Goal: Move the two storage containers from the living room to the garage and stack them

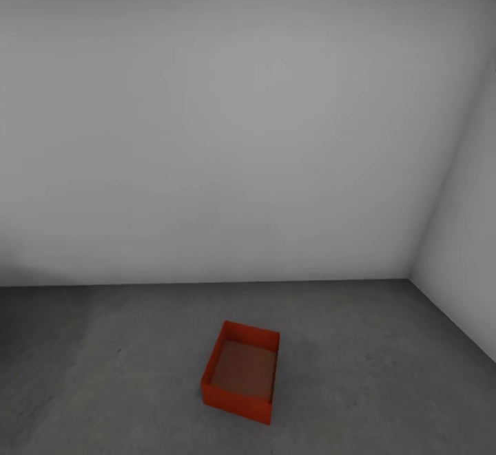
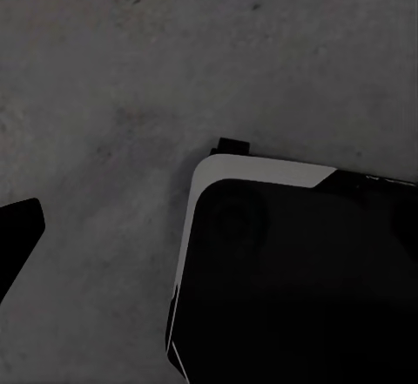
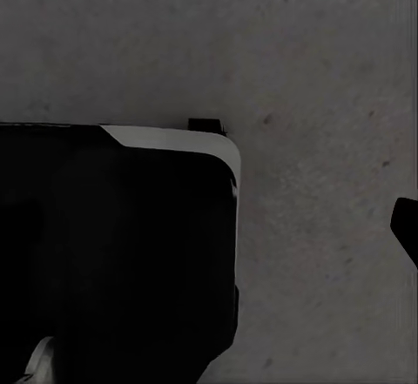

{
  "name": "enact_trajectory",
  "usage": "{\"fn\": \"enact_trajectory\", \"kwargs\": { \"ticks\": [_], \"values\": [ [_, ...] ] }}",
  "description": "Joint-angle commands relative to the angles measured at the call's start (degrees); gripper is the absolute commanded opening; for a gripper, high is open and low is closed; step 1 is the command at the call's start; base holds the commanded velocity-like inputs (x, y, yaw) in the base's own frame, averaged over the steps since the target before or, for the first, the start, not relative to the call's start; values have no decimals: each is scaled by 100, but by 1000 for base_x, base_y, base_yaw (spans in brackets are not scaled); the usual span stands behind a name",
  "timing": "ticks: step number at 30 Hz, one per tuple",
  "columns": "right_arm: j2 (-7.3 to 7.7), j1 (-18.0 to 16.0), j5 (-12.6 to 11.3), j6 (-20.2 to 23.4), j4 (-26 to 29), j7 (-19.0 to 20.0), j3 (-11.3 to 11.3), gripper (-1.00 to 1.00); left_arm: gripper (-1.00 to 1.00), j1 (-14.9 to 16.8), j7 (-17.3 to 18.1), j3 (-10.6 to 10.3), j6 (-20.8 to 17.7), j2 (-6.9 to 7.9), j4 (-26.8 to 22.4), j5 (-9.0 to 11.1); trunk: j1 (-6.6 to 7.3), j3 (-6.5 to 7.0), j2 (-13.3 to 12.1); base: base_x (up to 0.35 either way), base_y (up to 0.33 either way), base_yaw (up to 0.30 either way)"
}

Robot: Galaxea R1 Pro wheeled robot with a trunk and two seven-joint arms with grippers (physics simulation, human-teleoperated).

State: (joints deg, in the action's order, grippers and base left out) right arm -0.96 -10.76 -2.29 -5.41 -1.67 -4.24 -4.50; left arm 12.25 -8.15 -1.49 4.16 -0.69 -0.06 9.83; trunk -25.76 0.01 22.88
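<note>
Both wrist views look down past the robot's dark base (image 2: pixel 296 279) onto concrete; whether either gripper is released or clenched cannot be told. One empty storage container (image 1: pixel 241 371) sits on the garage floor (image 1: pixel 103 386), open floor all around, well short of the white walls (image 1: pixel 227 131) and their right corner.

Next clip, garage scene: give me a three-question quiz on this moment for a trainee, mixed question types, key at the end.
1. True or false: the orange-red container sits on the grey concrete floor.
2. Multiple choice: how many containers appear in the head view? A) none B) one C) two stacked
3. Short answer: in the wrist views, what surface lies beneath the robot's dark base?

Key: 1. True. 2. B. 3. The mottled grey concrete floor; the container is empty, with nothing stacked on it.
</note>
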Motion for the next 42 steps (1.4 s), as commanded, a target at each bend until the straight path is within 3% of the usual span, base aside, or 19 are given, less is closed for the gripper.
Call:
{"fn": "enact_trajectory", "kwargs": {
  "ticks": [1, 21, 27, 29, 32, 42],
  "values": [
    [-4, -5, -24, -34, -18, -15, -45, 100, 100, 1, -11, -18, 22, -2, 6, 46, -2, -2, 4, 0, 0, -62],
    [1, -5, -84, -36, -24, 2, -26, 100, 100, 4, -11, -18, 24, -27, 6, 46, -2, 57, 4, 0, 0, -261],
    [14, -5, -373, -25, -26, 16, -24, 100, 100, 2, -11, -20, 27, -36, 6, 37, -2, 83, 4, 0, 0, -283],
    [18, -5, -712, -21, -26, 19, -24, 100, 100, 1, -24, -17, 25, -45, -3, 32, -2, 91, 4, 0, 0, -283],
    [24, -5, -851, 6, -19, 33, -28, 100, 100, 3, -26, -6, 5, -87, 1, 46, -2, 101, 4, 0, 0, -283],
    [17, -5, -878, 22, -20, 46, -33, 100, 100, 0, -13, -9, 2, -137, 5, 59, -2, 132, 4, 0, 0, -283]
  ]
}}
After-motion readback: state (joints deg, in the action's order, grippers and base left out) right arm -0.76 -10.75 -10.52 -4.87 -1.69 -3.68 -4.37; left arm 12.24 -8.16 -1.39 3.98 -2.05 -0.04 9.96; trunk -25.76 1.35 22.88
